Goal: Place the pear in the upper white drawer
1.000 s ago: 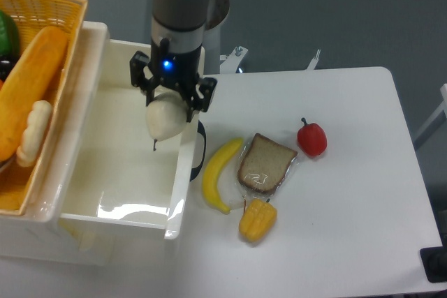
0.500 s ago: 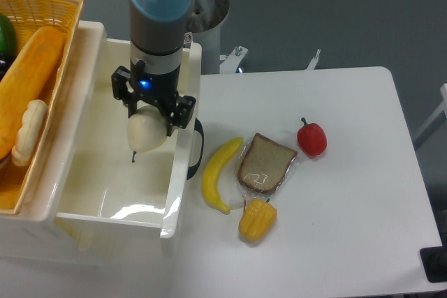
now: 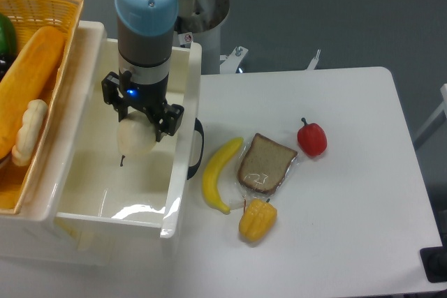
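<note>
The black two-finger gripper [image 3: 137, 118] below the arm's blue-capped wrist is opening on the pale cream-white rounded plastic pear [image 3: 135, 138], its 2 fingers flanking the fruit's upper part from either side. The pear hangs stem-down, the thin dark stem pointing at the floor of the large glossy white rectangular plastic drawer [image 3: 183, 172] — over the inside of the bin, well within its walls, apparently not yet resting on the bottom.

By the look of it the carry is done: the fruit is above its target compartment. What is left is to finish letting go and lift clear.

The pear itself is smooth, matte and plump, widest just below the fingers and narrowing toward the stem; no marks show on it. The drawer's black handle [image 3: 198, 150] sits on the wall nearest the table.
</note>
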